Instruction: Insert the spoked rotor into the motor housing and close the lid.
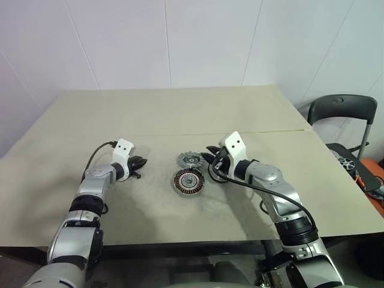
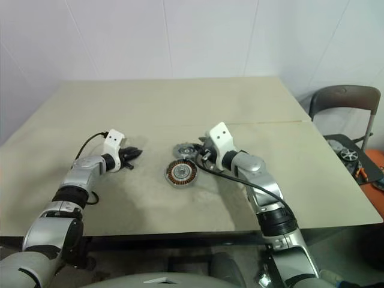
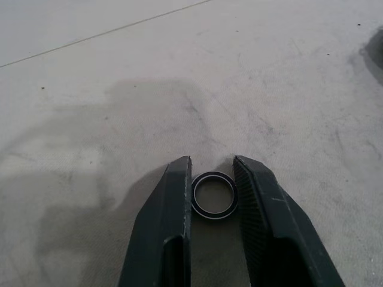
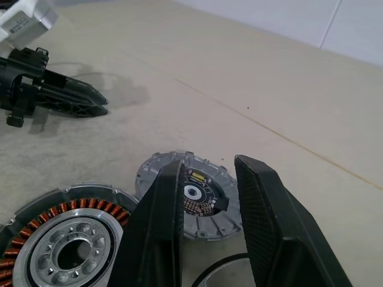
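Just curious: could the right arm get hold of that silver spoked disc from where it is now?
Probably yes. The right end effector hovers just before the spoked rotor, fingers apart, nothing between them. The motor housing lies beside it, close.

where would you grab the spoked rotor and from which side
Probably by its notched rim, jaws across the disc, coming down from above. The spoked rotor lies flat on the table, so only rim and top are free. The motor housing sits close on its near side, so place the fingers left and right rather than front and back. The right gripper is nearest.

Silver arms; black fingers (image 3: 173,227); white wrists
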